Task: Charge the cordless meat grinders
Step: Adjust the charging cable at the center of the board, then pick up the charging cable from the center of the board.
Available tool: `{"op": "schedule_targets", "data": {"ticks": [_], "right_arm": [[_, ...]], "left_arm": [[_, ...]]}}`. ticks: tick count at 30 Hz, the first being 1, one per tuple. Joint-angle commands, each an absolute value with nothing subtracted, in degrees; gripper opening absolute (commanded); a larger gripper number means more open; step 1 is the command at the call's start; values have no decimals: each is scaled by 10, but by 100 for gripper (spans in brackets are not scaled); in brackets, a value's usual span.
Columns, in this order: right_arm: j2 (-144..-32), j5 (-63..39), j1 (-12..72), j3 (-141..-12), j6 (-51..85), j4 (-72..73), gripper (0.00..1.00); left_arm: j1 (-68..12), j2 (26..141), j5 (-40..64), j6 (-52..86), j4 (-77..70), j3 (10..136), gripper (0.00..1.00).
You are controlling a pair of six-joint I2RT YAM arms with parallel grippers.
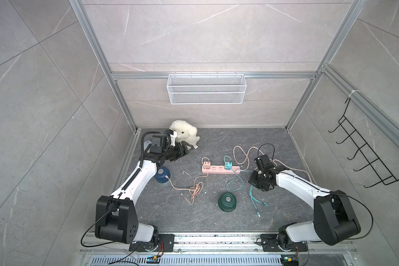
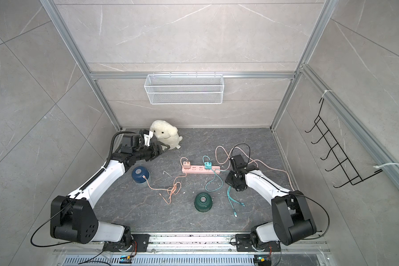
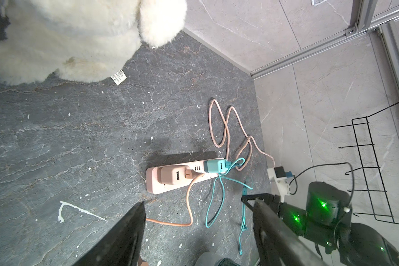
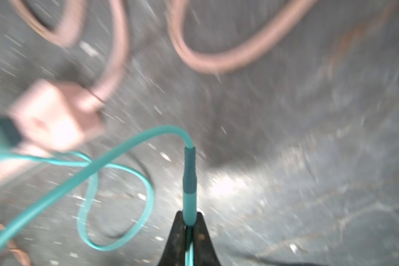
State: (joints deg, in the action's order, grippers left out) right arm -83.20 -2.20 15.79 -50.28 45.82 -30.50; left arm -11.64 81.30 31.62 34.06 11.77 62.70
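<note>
Grinders are set upright, tops skyward: navy grinder [image 1: 162, 175] by the left arm [image 1: 138, 177], green grinder [image 1: 227, 202] before the power strip [image 1: 217, 170]. The left gripper [image 3: 194, 200] is held spread; the right gripper [image 4: 189, 217] is revealed pinching the teal cable [image 4: 189, 175] only in its wrist view.

A plush lamb [image 1: 184, 135], perhaps, sits near the back wall [image 1: 205, 115].

There are two meat grinders: one navy grinder [image 1: 162, 176] and one green grinder [image 1: 227, 202]. There is one pink adapter [image 1: 207, 165], one teal adapter [image 1: 228, 165], one power strip [image 1: 218, 170] and one plush toy [image 1: 184, 135].
</note>
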Motion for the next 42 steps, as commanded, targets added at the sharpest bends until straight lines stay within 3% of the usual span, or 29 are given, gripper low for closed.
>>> {"op": "schedule_targets", "data": {"ticks": [1, 8, 18, 24, 42], "right_arm": [[-880, -16, 134, -548, 435, -266, 0], [-962, -31, 102, -616, 386, -267, 12], [-869, -18, 103, -577, 276, -386, 43], [-842, -23, 127, -538, 256, -423, 42], [-942, -22, 154, -516, 260, -417, 45]], "left_arm": [[-120, 801, 326, 339, 118, 651, 75], [-124, 800, 313, 340, 119, 648, 75], [-127, 816, 309, 339, 120, 657, 75], [-133, 828, 312, 338, 120, 667, 75], [-140, 827, 314, 338, 122, 667, 74]]}}
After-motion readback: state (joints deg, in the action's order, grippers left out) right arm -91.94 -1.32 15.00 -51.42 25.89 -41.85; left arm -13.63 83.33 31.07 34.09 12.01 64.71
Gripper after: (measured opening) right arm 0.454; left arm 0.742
